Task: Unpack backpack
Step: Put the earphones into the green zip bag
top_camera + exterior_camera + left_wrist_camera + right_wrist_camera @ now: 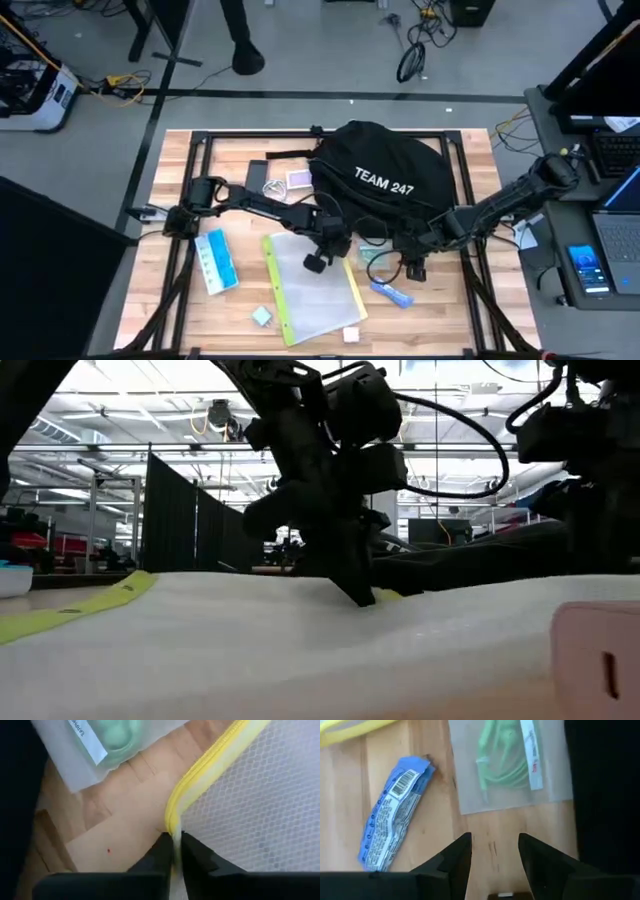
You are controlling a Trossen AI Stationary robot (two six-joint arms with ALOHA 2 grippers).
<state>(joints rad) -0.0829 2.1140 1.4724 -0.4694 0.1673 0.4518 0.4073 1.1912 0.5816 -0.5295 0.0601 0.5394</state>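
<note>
Backpack [385,180] sits at the far middle of the counter [170,300], its near side facing both arms. Just in front of it, the left gripper [174,842] is clamped on the yellow zip edge of a mesh pouch [315,285] whose long axis runs toward the near edge. The right gripper [495,852] hovers with fingers apart beside the backpack, over a clear bag [512,765] and near a blue wrapper [390,815], so it seems freer to reach in.
</note>
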